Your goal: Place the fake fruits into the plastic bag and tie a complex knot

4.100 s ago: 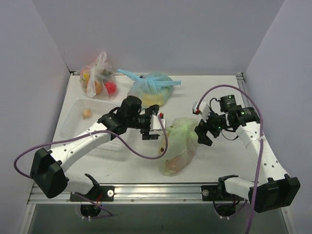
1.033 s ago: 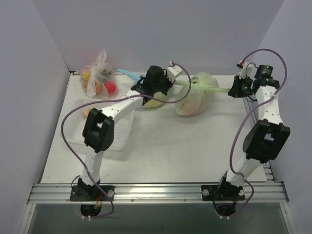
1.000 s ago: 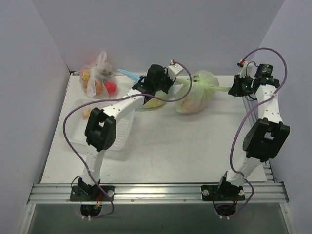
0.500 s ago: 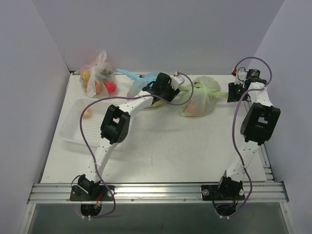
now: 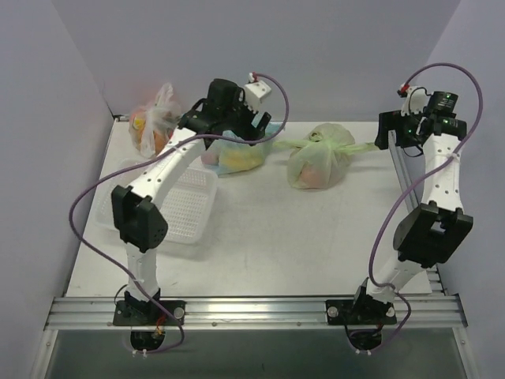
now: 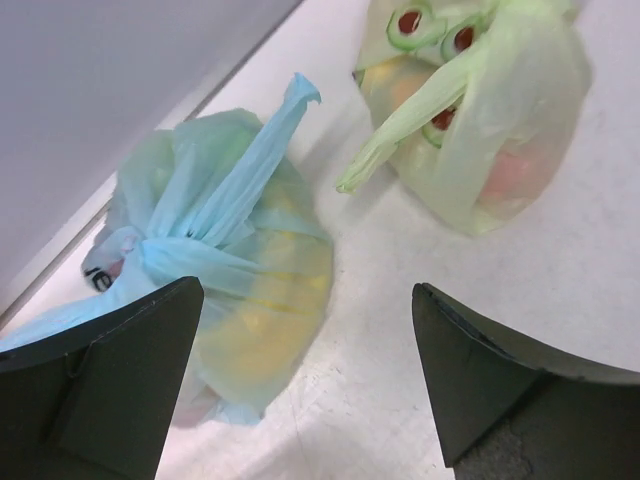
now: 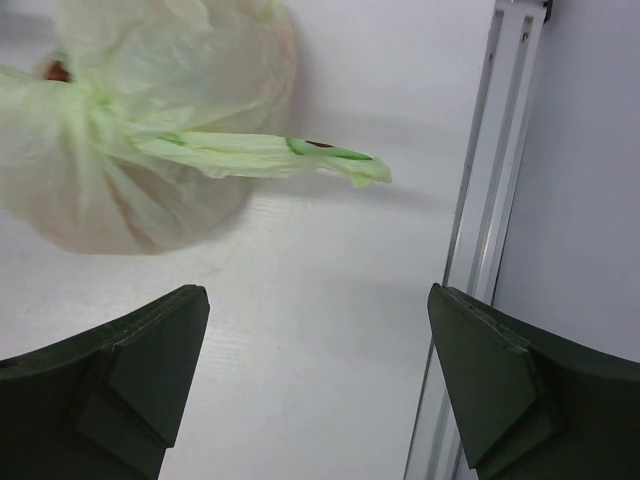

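Note:
The pale green plastic bag (image 5: 317,158) lies knotted at the back of the table, with fruits showing through it as red and orange shapes. Its two handle tails stick out left and right. It also shows in the left wrist view (image 6: 480,120) and the right wrist view (image 7: 140,130). My left gripper (image 5: 237,130) is open and empty, raised above the light blue knotted bag (image 6: 220,260), left of the green bag. My right gripper (image 5: 388,136) is open and empty, just right of the bag's right tail (image 7: 290,155). No loose fruits show.
A clear bag with orange and red fruit (image 5: 154,126) sits at the back left. A white perforated tray (image 5: 170,209) lies at the left. A metal rail (image 7: 480,200) runs along the table's right edge, close to my right gripper.
Both grippers have let go of the bag's tails and opened. My left arm swung up and left, over the blue bag. My right gripper drew back right. The green bag now rests on the table.

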`<state>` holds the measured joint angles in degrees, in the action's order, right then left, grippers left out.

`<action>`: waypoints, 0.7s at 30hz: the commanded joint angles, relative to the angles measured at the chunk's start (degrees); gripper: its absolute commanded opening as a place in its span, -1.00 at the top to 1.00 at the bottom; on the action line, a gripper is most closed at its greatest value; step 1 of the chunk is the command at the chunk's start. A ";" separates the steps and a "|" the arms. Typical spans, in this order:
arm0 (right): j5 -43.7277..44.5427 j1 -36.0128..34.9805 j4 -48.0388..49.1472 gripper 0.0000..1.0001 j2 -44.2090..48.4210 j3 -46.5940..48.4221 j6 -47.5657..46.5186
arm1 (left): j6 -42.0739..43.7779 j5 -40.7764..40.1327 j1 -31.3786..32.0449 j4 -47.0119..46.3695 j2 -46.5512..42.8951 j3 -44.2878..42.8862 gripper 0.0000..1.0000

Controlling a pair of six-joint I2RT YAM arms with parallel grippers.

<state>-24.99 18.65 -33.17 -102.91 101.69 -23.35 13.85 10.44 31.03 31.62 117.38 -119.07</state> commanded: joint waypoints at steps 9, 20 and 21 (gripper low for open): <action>-7.79 -9.24 -20.45 -1.00 21.95 -16.90 1.11 | -8.05 -3.84 -3.16 16.37 -30.96 27.07 -0.95; -0.67 -27.27 -8.15 -1.00 44.63 -47.63 12.01 | -10.42 -7.54 -5.97 14.79 -53.92 52.52 -0.95; -0.67 -27.44 -7.79 -1.00 44.99 -47.98 12.54 | -10.77 -7.28 -6.50 14.27 -54.62 53.23 -0.95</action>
<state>-28.75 -7.90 -45.50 -60.97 54.89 -14.94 4.71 4.32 25.56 48.23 65.91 -67.35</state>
